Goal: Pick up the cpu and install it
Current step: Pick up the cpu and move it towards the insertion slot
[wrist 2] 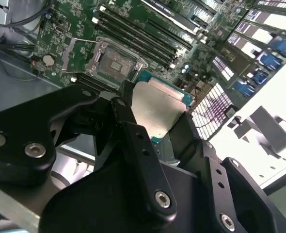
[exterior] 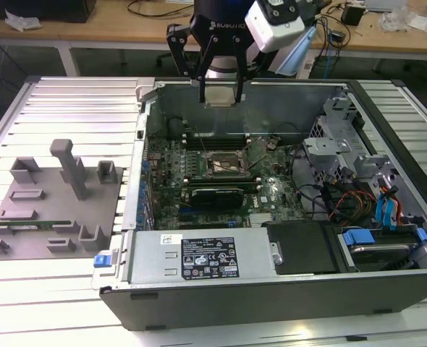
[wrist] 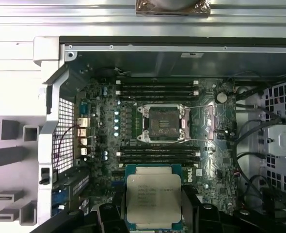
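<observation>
Hand closed on cpu edges | raised over far wall of computer case | socket below, well apart.

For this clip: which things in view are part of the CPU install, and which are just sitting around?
In the job: the cpu, held in the gripper; the socket on the motherboard.
Lying about: gray fixture tray, memory stick, power supply, drive cables.
</observation>
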Controlling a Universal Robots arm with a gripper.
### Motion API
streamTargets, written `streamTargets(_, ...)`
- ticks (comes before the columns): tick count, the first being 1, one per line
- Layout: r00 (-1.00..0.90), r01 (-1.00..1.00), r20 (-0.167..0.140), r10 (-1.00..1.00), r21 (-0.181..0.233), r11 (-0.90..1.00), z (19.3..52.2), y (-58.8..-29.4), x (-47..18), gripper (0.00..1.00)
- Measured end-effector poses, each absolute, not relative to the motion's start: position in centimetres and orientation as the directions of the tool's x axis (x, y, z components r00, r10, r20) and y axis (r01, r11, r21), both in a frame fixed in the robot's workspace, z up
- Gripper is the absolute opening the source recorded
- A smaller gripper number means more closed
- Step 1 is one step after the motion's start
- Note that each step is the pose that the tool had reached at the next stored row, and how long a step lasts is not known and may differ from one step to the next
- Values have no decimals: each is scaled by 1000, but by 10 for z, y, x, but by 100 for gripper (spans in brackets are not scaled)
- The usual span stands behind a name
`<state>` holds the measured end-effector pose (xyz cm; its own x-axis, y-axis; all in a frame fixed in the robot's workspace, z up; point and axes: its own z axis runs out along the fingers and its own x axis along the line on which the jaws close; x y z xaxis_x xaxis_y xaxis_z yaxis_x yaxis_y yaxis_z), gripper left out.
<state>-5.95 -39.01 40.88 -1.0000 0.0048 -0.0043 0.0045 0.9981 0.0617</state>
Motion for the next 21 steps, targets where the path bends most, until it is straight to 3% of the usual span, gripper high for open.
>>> streamTargets(21,-1000,5,-3,5,62,998,362,-368,-43,55)
